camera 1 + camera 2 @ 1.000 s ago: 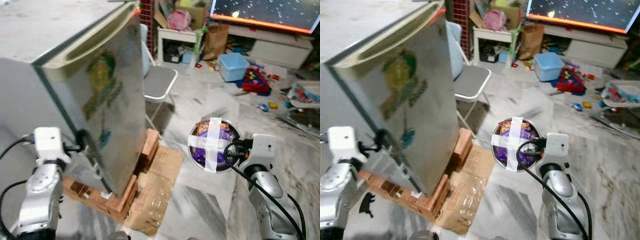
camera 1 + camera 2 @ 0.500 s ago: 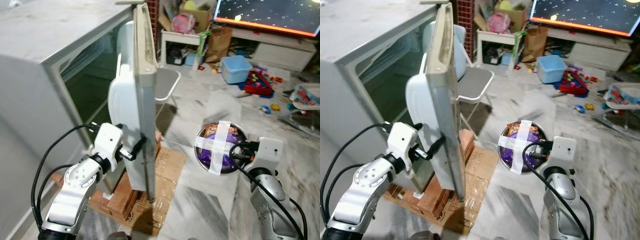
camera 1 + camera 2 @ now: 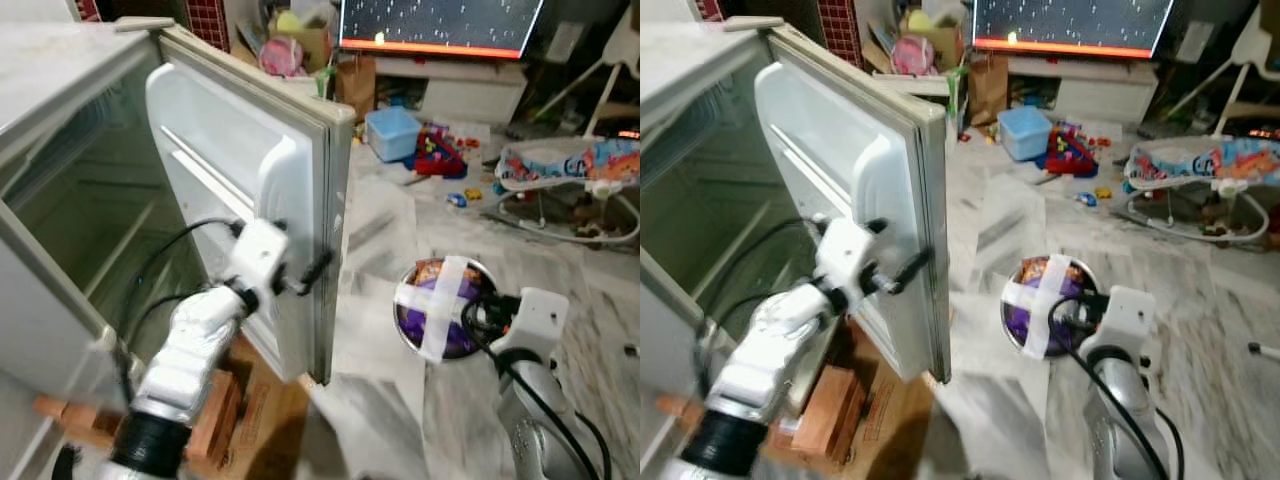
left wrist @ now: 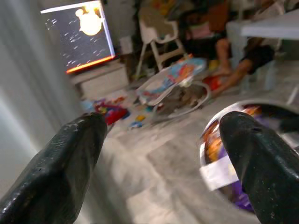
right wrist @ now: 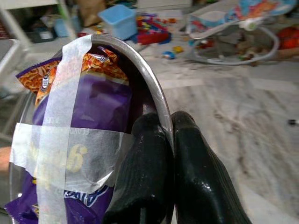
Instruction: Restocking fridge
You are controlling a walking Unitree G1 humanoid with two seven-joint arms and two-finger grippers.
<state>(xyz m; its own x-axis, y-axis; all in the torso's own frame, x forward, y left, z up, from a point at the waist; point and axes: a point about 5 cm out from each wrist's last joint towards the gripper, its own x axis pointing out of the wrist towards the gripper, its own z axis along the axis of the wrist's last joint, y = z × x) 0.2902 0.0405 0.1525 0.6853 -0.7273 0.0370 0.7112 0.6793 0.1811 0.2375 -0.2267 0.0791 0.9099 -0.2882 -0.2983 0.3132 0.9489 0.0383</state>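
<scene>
The small fridge stands at my left with its white door swung wide, showing bare shelves inside. My left gripper is at the door's outer edge, fingers spread open with the grey door face beside one finger. My right gripper is shut on the rim of a metal bowl, held above the floor to the right of the door. The bowl holds purple and orange snack packets under a cross of white tape. The fingertips pinch the rim.
The fridge rests on bricks and cardboard. Marble floor lies in front. Further back are a lit TV, a blue bin, scattered toys and a baby bouncer.
The fridge door went from shut to wide open, my left gripper staying at its edge. The view has shifted. The right gripper still holds the bowl.
</scene>
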